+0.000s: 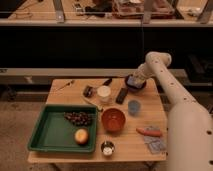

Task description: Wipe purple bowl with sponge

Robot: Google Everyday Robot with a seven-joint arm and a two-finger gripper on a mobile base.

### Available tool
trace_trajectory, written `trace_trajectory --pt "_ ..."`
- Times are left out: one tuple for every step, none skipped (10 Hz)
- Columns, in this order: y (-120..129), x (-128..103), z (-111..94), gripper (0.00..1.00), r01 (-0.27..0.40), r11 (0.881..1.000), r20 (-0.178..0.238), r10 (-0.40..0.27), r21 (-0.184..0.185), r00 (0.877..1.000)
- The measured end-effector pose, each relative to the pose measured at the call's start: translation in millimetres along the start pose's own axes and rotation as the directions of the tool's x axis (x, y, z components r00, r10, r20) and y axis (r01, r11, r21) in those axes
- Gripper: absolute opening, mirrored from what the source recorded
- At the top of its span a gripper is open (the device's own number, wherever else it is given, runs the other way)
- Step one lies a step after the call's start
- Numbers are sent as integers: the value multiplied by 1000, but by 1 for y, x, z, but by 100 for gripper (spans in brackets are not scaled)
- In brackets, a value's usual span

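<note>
The purple bowl (137, 88) sits at the back right of the table (125, 145), close to the far edge. My hand (135, 78) is down over it, right at the bowl's opening, with the arm (167, 85) reaching in from the right side. A pale blue patch shows inside the bowl just under the hand, which I take to be the sponge (131, 79). From my view I cannot tell whether the hand is gripping it or only resting against it, but the hand stands about half open.

Just in front of the bowl, to its left, a dark flat rectangular item (121, 95) lies tilted, and a white cup (104, 93) stands beside that. A blue cup (133, 107) stands nearer to me, roughly in line with the bowl. The orange bowl (113, 120) is at the table's middle, larger than the purple one.

Toward the right front, an orange-red stick-shaped thing (149, 132) lies beside a blue-grey cloth (155, 145). A tiny metal bowl (107, 148) sits at the front edge.

The green tray (45, 131) fills the left front, with a bunch of dark grapes (78, 118) and a round orange fruit (81, 136) in it.
</note>
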Motion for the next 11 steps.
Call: trace_trajectory --pt "-1 3 3 66 -6 1000 -8 6 2 1000" --pt "-2 4 5 72 -10 1000 -12 10 4 1000" --pt "-3 5 8 74 -15 1000 -17 15 4 1000" --pt "-3 7 11 74 -18 1000 -21 18 3 1000" --pt "-2 8 13 74 -21 1000 -24 21 1 999" --pt "-1 11 16 74 -27 1000 -29 27 0 999" --pt "-1 13 19 74 -34 999 -32 34 -1 999" --pt "0 15 21 74 -40 999 -35 40 -2 999" --pt "0 17 23 74 -45 999 -36 45 -3 998" --pt "0 18 24 74 -50 999 -36 50 -7 998" --pt "0 19 26 74 -51 999 -36 50 -10 998"
